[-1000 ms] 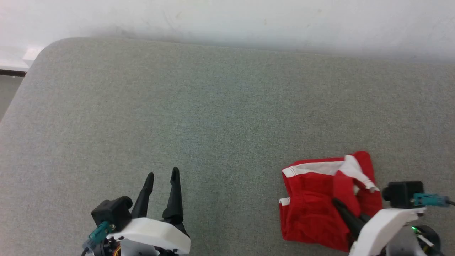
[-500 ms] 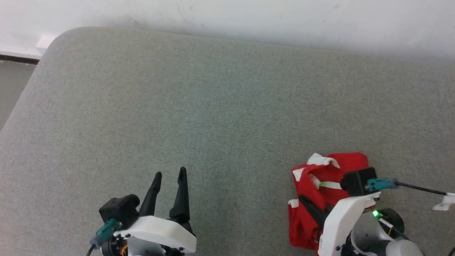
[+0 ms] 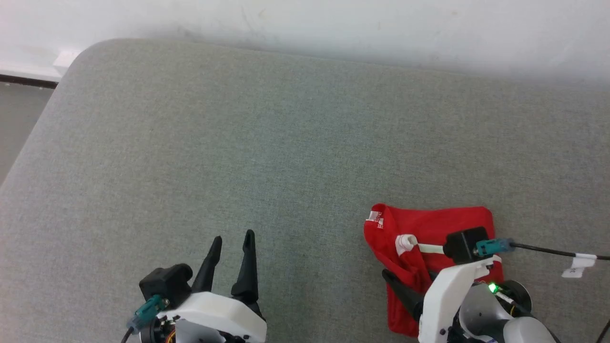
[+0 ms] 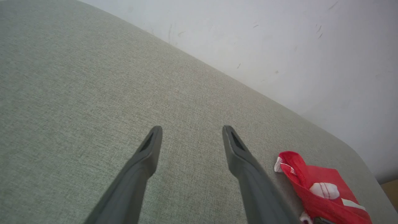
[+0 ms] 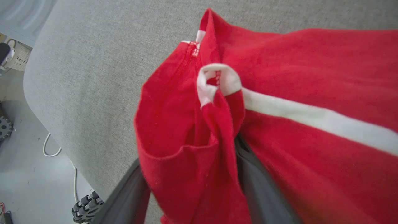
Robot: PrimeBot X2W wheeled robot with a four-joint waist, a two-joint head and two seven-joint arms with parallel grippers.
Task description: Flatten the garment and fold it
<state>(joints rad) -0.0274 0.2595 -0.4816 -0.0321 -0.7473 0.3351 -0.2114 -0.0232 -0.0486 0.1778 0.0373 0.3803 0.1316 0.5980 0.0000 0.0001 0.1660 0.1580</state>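
Note:
The garment [image 3: 443, 224], bright red shorts with a white stripe, lies bunched on the grey fabric surface [image 3: 286, 143] near its front right. My right gripper [image 3: 398, 281] is at its near left corner. In the right wrist view a raised fold of the red garment [image 5: 311, 77] runs between the two dark fingers [image 5: 258, 186], whose tips are hidden under the cloth, and a white hem loop [image 5: 217, 81] curls above the fold. My left gripper [image 3: 232, 236] stands open over bare surface, well left of the shorts. The left wrist view also shows the garment [image 4: 323, 199].
A white wall [image 3: 333, 24] runs behind the surface. The surface's rounded left corner drops to the floor [image 3: 19, 109]. A black cable with a white tag [image 3: 548, 250] trails off my right wrist. The right wrist view shows the front edge and floor [image 5: 31, 174] with a cord.
My right gripper moved left and toward me with the cloth; the top layer of the shorts turned over leftward and the garment stayed about as wide. The camera shifted slightly. The left gripper kept its pose.

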